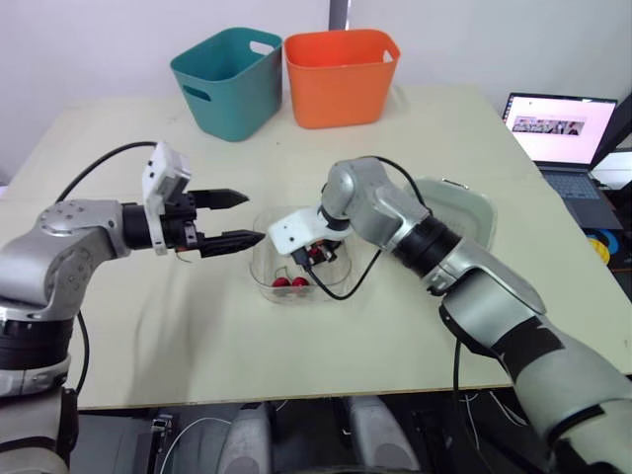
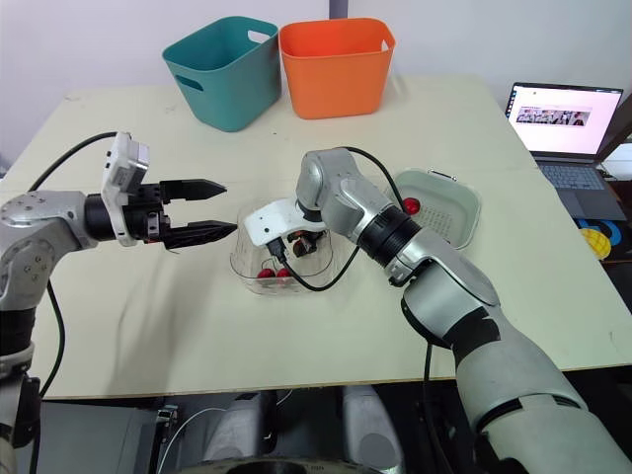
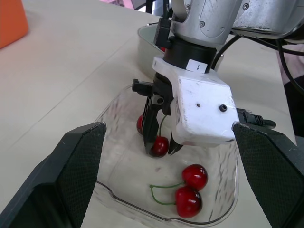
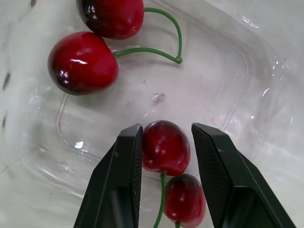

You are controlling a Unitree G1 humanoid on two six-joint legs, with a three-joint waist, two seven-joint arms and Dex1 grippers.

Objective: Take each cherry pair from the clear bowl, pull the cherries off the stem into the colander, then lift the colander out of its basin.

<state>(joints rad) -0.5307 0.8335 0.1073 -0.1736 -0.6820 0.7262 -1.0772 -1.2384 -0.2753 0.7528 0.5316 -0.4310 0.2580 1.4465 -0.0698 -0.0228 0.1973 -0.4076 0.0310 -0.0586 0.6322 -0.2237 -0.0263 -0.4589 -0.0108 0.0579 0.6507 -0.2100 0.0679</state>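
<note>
Where the right gripper (image 4: 166,127) reaches down into the clear bowl (image 1: 259,259), its fingers are narrowed around one fruit of a cherry pair (image 4: 165,147). One finger touches it and the other is just beside it, so a firm hold cannot be confirmed. A second pair (image 3: 188,190) lies on the bowl's floor nearby, untouched. The left gripper (image 1: 253,217) hovers above the table (image 1: 444,118) just beside the bowl on the robot's left, fingers spread wide, pointing toward it and holding nothing. The colander (image 2: 449,222) sits to the robot's right of the bowl, with one cherry (image 2: 411,205) in it.
</note>
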